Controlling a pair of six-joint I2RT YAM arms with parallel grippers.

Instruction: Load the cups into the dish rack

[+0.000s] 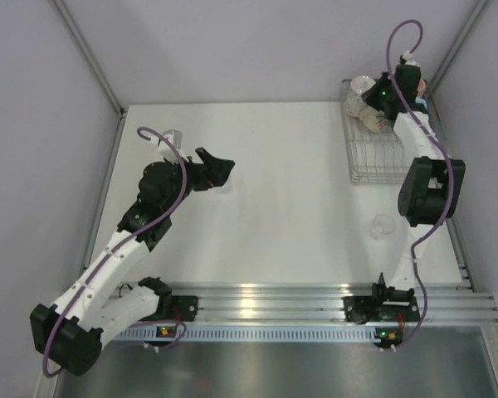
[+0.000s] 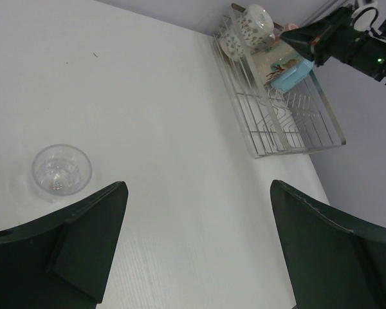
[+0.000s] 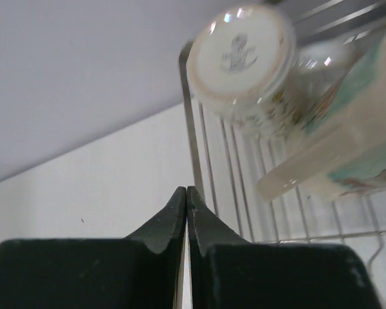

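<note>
My right pincer [image 3: 186,191] is pressed together with nothing between its tips, hanging over the far end of the dish rack [image 3: 192,129], close to a patterned mug [image 3: 241,55] whose stamped base faces me and a cream mug [image 3: 347,148] lying tilted on the bars. A small blue mug [image 2: 288,76] lies in the rack too. My left pincer [image 2: 198,187] is spread wide and empty above the table [image 2: 148,96], a clear glass [image 2: 61,168] near it

My right gripper [image 1: 375,101] hangs over the far end of the dish rack [image 1: 373,162], close to a pale cup [image 1: 361,85]. My left gripper [image 1: 224,172] is well apart, over the table [image 1: 299,166].
</note>
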